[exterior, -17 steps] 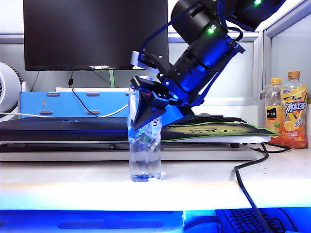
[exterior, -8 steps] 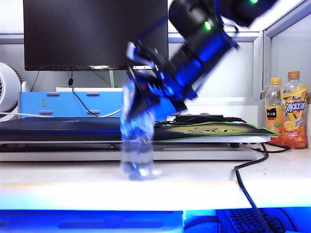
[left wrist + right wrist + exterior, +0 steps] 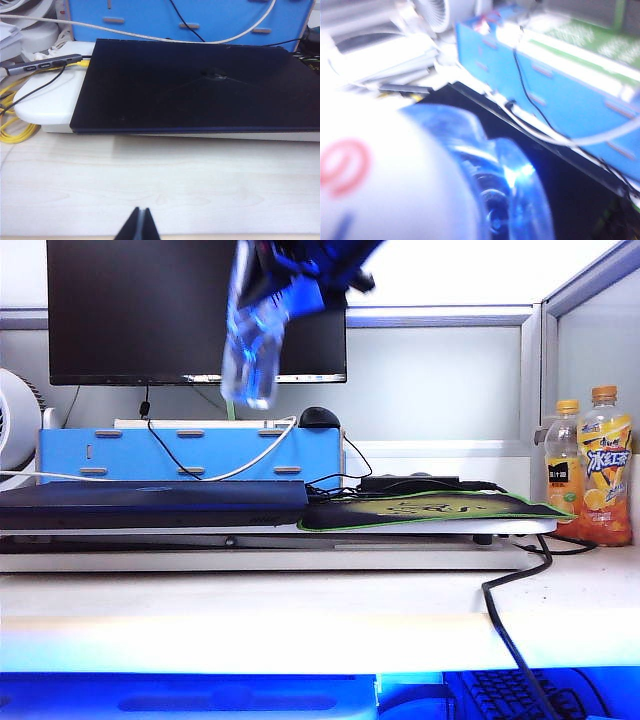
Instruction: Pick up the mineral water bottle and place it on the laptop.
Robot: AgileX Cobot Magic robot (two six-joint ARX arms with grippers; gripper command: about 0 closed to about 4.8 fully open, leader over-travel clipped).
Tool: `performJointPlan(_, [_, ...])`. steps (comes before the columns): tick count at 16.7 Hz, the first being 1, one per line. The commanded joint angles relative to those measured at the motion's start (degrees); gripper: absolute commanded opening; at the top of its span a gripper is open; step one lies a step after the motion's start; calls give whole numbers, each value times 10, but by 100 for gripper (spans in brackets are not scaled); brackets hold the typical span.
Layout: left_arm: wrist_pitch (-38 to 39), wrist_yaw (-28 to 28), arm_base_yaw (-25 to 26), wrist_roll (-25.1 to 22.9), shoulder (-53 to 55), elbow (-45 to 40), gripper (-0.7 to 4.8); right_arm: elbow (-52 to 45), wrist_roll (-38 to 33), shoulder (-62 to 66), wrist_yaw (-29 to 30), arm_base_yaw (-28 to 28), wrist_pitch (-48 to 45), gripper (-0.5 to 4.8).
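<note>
Big black monitor (image 3: 195, 310) at the back of the worktop (image 3: 300, 620). Wide dark laptop (image 3: 150, 505) lying flat on a white stand near the worktop's back left edge, lid closed. Right gripper (image 3: 300, 270) high up at the top of the exterior view, closed around the mineral water bottle (image 3: 250, 340), bottle hanging tilted in the air above the laptop. Left gripper (image 3: 140, 227) low over the worktop's front edge, fingers pressed together, holding nothing. Two orange drink bottles (image 3: 592, 470) at the right edge.
</note>
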State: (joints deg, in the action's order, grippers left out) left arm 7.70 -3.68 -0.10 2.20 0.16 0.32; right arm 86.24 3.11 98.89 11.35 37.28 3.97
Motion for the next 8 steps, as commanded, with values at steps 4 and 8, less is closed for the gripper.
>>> performJointPlan(4, [-5, -2, 0, 0, -1, 1, -2, 109, 3, 92, 5, 3, 5, -1])
performJointPlan(8, [-5, -2, 0, 0, -1, 1, -2, 151, 3, 135, 3, 3, 7, -1])
